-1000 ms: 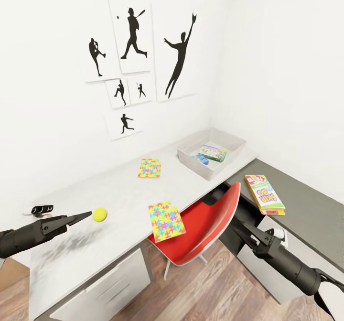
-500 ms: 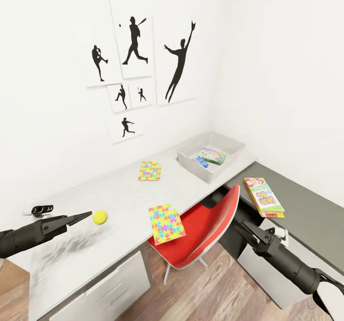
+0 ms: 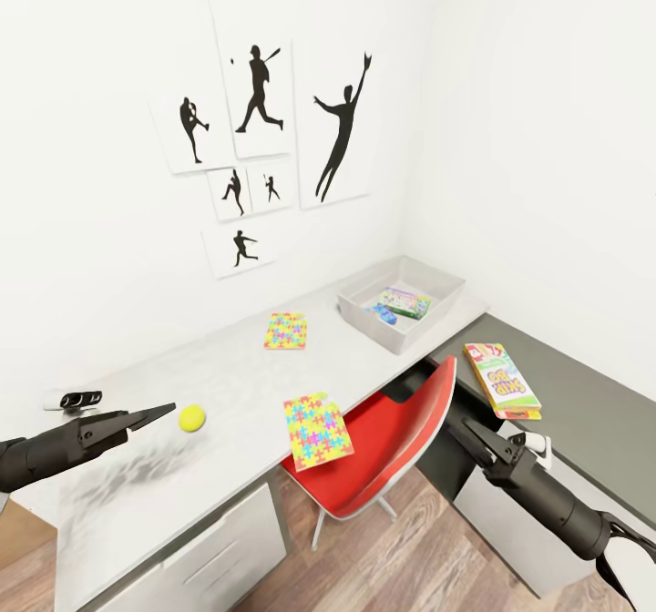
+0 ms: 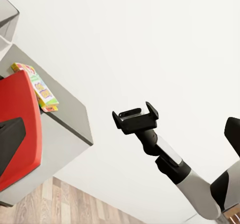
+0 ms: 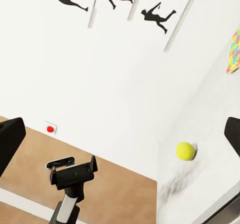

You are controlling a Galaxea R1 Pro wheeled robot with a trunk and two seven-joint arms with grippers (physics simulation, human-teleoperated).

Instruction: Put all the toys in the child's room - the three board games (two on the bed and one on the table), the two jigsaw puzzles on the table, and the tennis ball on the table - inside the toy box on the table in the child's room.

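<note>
Yellow-green felt is covering the tennis ball (image 3: 190, 418), which is resting on the pale table (image 3: 228, 384) just beside the tip of the left gripper (image 3: 157, 412). Judged from its look, the ball is going to be light, slightly springy and prone to rolling, so a grip across its middle is advisable.

Two jigsaw puzzles are lying on the table: one (image 3: 286, 330) near the wall, one (image 3: 316, 426) overhanging the front edge above the red chair (image 3: 392, 448). Being thin, stiff boards, they are probably best pinched at a free edge; the overhanging one is offering such an edge.

One SKIP-BO box (image 3: 500, 379) is lying on the grey surface (image 3: 583, 412) beside the table, and is likely rigid and light. The toy box (image 3: 402, 301) is standing at the table's far end, already holding what look like two printed boxes (image 3: 397, 303).

Left gripper: jaws are wide open, gripping nothing. Right gripper (image 3: 466, 432): fingers (image 3: 481, 439) are standing wide open and empty, hovering near the chair.
</note>
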